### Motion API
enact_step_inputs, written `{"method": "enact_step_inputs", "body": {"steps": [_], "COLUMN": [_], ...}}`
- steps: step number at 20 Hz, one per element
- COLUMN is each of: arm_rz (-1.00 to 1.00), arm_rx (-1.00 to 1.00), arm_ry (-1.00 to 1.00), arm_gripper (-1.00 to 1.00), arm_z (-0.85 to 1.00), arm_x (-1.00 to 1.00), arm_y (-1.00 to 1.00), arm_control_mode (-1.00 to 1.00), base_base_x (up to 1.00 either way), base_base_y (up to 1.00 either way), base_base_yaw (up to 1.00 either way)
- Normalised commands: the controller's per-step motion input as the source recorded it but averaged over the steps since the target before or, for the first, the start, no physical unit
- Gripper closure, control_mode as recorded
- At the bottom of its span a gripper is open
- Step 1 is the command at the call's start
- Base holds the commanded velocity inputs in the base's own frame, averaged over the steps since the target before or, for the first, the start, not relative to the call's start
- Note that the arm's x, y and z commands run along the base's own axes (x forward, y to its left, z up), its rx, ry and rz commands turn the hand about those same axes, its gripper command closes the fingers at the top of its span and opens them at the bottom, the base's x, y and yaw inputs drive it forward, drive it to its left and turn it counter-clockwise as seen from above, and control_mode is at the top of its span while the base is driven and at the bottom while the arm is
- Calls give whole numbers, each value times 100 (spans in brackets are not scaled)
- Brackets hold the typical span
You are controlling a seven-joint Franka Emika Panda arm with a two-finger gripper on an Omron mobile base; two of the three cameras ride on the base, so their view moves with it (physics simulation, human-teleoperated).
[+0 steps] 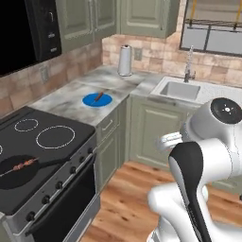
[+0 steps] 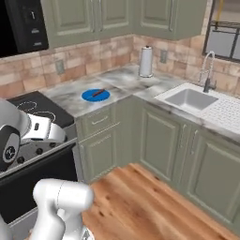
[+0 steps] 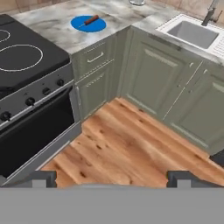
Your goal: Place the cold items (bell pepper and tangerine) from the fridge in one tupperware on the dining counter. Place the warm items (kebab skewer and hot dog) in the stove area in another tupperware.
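Claw point(image 3: 112, 177) spread wide and empty over the floor, you find the kebab skewer point(image 1: 24, 165) in the pan point(image 1: 21, 173) on the stove, probably light and stiff, so pinch it mid-stick.

one blue plate point(image 1: 97, 99), one hot dog point(image 1: 99, 97), one kebab skewer point(image 1: 24, 165)

Black stove point(image 1: 42, 156) lower left, front edge lined with knobs. A dark pan point(image 1: 19, 172) sits on the near burner with the kebab skewer point(image 1: 23, 165) lying in it. Marble counter point(image 1: 71, 97) right of the stove holds a blue plate point(image 1: 97, 99) with the hot dog point(image 1: 99, 97) on it. Paper towel roll point(image 1: 125, 60) stands upright in the corner. Sink point(image 1: 180, 90) with faucet point(image 1: 189, 66) further right. Microwave point(image 1: 28, 33) upper left. White arm point(image 1: 208, 156) fills the lower right.
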Motion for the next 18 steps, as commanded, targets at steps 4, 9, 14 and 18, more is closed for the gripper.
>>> {"method": "enact_step_inputs", "body": {"steps": [4, 9, 14, 18], "arm_rz": [0, 0, 0, 0], "arm_rx": [0, 0, 0, 0], "arm_ry": [0, 0, 0, 0], "arm_gripper": [-100, -100, -100, -100], "arm_z": [0, 0, 0, 0], "arm_x": [0, 0, 0, 0], "arm_y": [0, 0, 0, 0], "arm_control_mode": [100, 100, 100, 100], "base_base_x": [98, 91, 89, 87], "base_base_y": [-66, -58, -44, -18], "base_base_yaw": [41, 37, 40, 57]}}
